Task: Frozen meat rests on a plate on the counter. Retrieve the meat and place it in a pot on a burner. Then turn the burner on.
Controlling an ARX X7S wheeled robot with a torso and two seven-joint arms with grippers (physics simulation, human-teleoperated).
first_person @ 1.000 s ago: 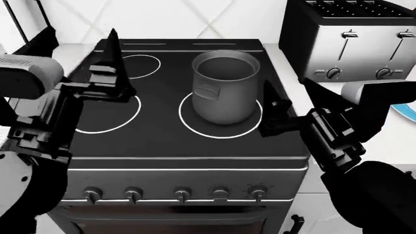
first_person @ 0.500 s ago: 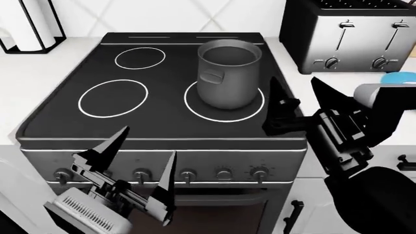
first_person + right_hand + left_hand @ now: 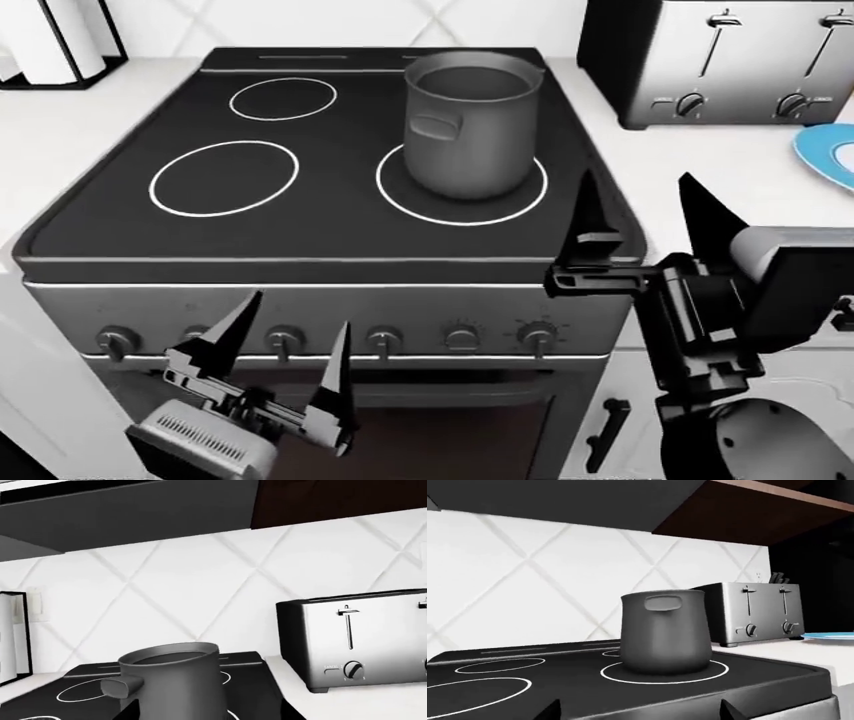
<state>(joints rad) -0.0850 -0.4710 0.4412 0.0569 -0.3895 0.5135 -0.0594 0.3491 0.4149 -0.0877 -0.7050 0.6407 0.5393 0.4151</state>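
No readable text, brand name or number appears anywhere in these views. The chrome toaster (image 3: 357,642) carries a tiny line of lettering beside its dial, too small and blurred to make out in the right wrist view; the same spot is only a faint smudge in the left wrist view. The stove knobs (image 3: 384,342) along the front panel show faint tick marks around them in the head view, none legible as figures or words. The black cooktop (image 3: 320,215) bears only white ring outlines, with no writing on it.
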